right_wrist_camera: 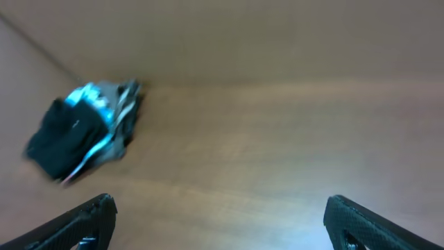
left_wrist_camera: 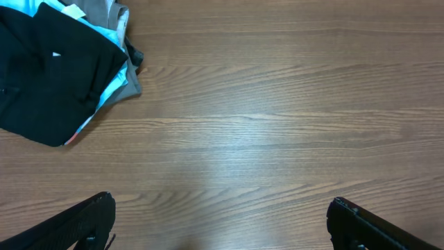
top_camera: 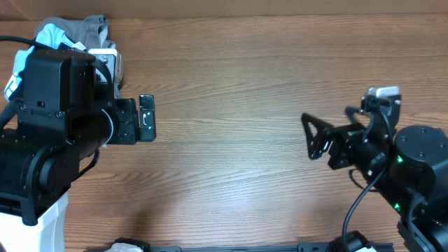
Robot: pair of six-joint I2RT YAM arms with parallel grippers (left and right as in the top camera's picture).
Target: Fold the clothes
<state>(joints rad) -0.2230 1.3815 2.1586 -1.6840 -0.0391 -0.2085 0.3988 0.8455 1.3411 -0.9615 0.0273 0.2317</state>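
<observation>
The black T-shirt [left_wrist_camera: 48, 76] lies bunched on top of a small pile at the top left of the left wrist view, with its tiny white label [left_wrist_camera: 57, 53] showing. It also shows, blurred, at the left of the right wrist view [right_wrist_camera: 59, 142]. In the overhead view my raised left arm hides it. My left gripper [left_wrist_camera: 220, 208] is open and empty over bare table, well away from the pile. My right gripper [top_camera: 313, 136] is open and empty at the right side of the table and faces left; its jaws show in the right wrist view [right_wrist_camera: 218, 208].
A light blue T-shirt [left_wrist_camera: 111, 90] and a grey garment [left_wrist_camera: 123, 17] lie under the black one. Both peek out at the far left corner in the overhead view, blue [top_camera: 52, 33] and grey [top_camera: 94, 31]. The wooden table [top_camera: 231, 84] spans the middle.
</observation>
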